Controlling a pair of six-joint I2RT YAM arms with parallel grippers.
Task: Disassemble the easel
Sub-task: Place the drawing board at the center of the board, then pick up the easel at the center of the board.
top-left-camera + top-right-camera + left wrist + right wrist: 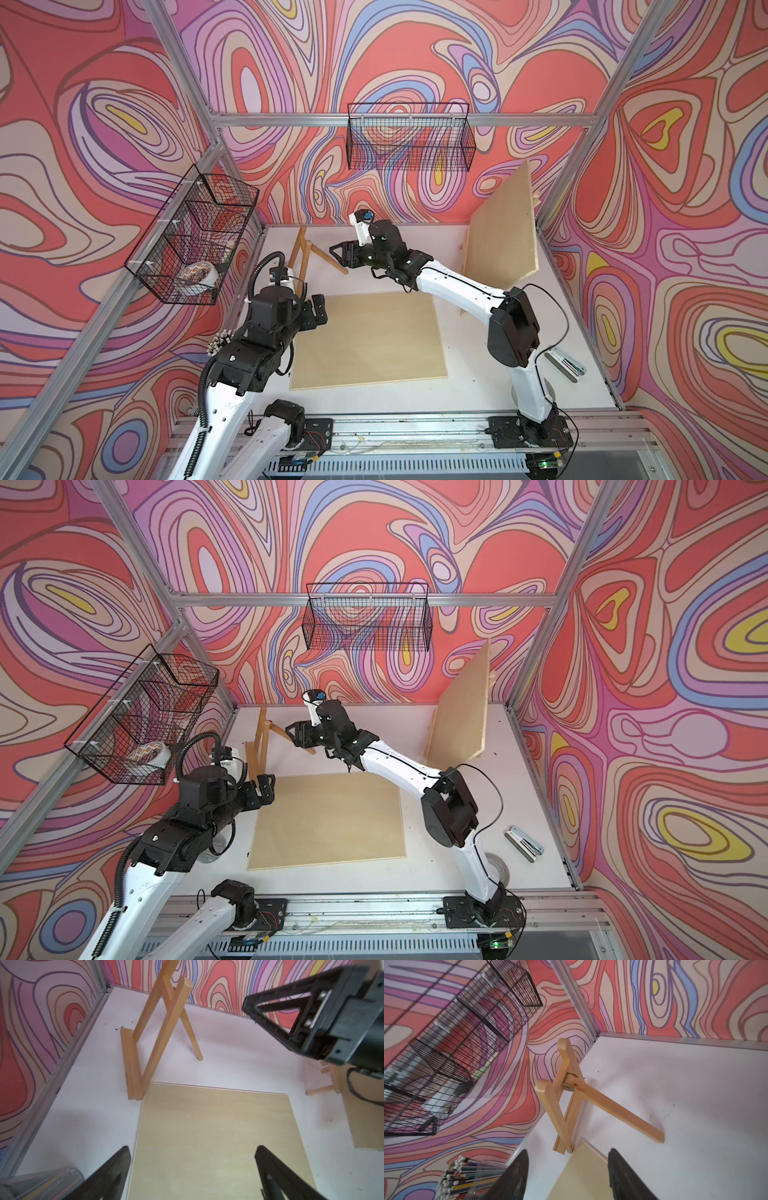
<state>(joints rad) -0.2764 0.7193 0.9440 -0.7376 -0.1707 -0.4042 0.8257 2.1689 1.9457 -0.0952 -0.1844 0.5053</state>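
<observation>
near back-left corner | easel (168,1028) stands just beside right claw (336,255), apart

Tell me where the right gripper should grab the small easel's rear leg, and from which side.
Grip the rear leg at mid-length, probably, below its metal hinge. It is a slim straight bar sloping down to the table, clear on both flanks. Come from the open table side, where the right gripper is, with the jaws across its narrow width.

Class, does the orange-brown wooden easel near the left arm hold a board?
No, the orange-brown wooden easel has a bare ledge; the pale plywood board lies flat beside it.
</observation>
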